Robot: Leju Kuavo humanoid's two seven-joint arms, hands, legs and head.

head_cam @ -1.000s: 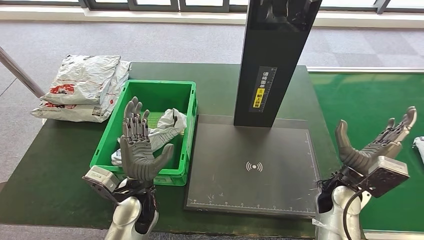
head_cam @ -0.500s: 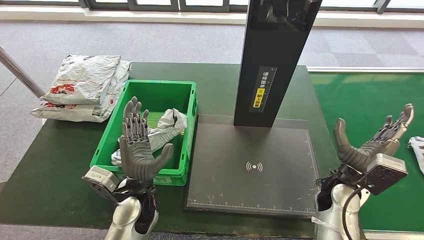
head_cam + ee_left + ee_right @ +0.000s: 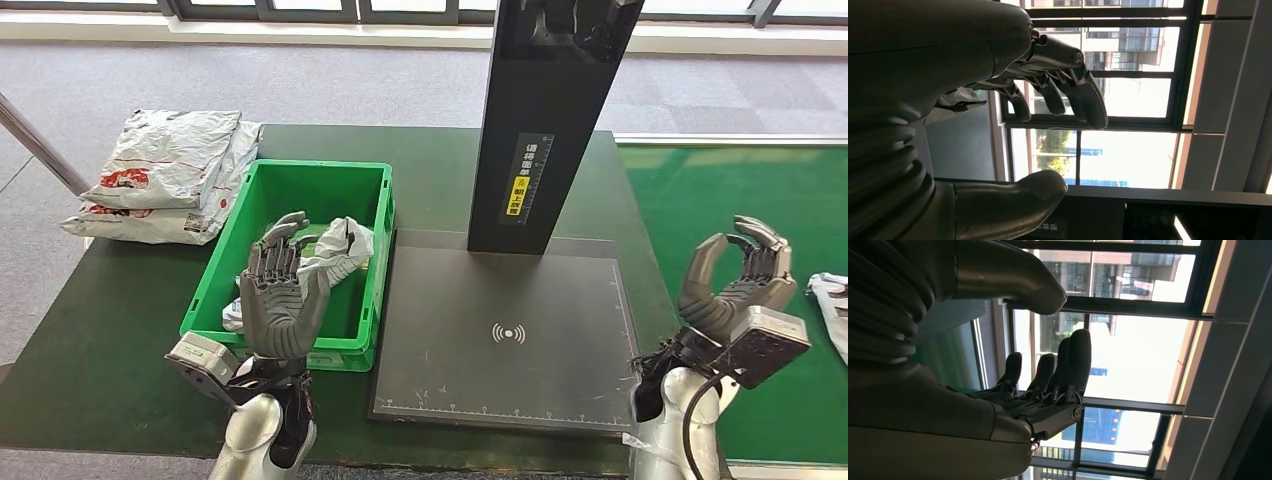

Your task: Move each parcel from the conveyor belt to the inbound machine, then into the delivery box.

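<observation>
A dark green table (image 3: 120, 330) is seen from above. At its centre lies the inbound machine (image 3: 505, 335), a flat dark scanning plate with a tall black column (image 3: 545, 120) rising at its 12 o'clock edge. The plate surface is bare, with open room across it.

Just beside the plate's 9 o'clock edge, a green delivery box (image 3: 375, 215) is placed, its rim touching or nearly touching the plate. A crumpled white parcel (image 3: 335, 250) lies inside the box. At 10 o'clock from the box, a stack of white parcels (image 3: 165, 170) overhangs the table's far corner.

The left hand (image 3: 275, 295) is raised over the near rim of the box, palm up, fingers curled inward, nothing held. The right hand (image 3: 740, 280) is raised at 3 o'clock of the plate, above the edge of the green conveyor belt (image 3: 740, 190), fingers curled toward the thumb, also empty. Another white parcel (image 3: 830, 305) is cut off by the frame at 3 o'clock on the belt, near the right hand but apart from it.
</observation>
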